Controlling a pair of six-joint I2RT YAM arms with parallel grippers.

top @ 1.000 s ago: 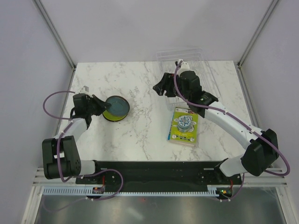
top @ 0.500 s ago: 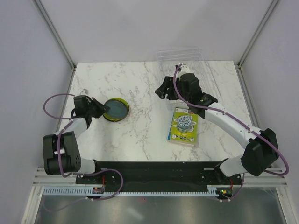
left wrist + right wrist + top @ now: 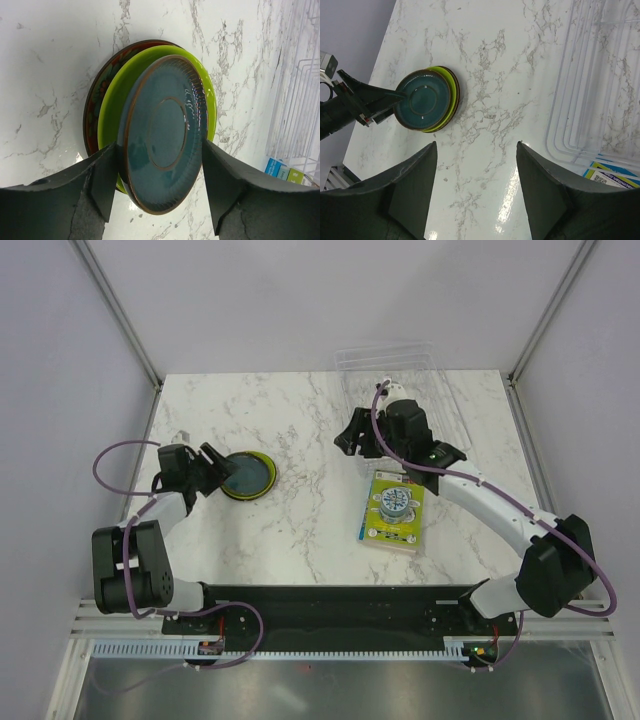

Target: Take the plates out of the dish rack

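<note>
Three plates lie stacked on the left of the table. The dark teal plate (image 3: 248, 473) (image 3: 162, 140) (image 3: 422, 102) is on top and sits off-centre toward my left gripper. Under it are the lime green plate (image 3: 111, 110) (image 3: 449, 107) and the red patterned plate (image 3: 94, 102). My left gripper (image 3: 219, 467) (image 3: 159, 150) is open, one finger on each side of the teal plate's near edge, neither pressing on it. My right gripper (image 3: 352, 432) (image 3: 476, 145) hangs open over bare table between the stack and the clear dish rack (image 3: 385, 355) (image 3: 600, 90) (image 3: 295, 115). No plate shows in the rack.
A flat green-yellow package (image 3: 392, 510) (image 3: 615, 175) lies in front of the rack, under the right arm. The left wall stands close behind the left gripper.
My left gripper has opened and let go of the teal plate, which now rests on the stack. The right gripper has shifted slightly and stays open.
</note>
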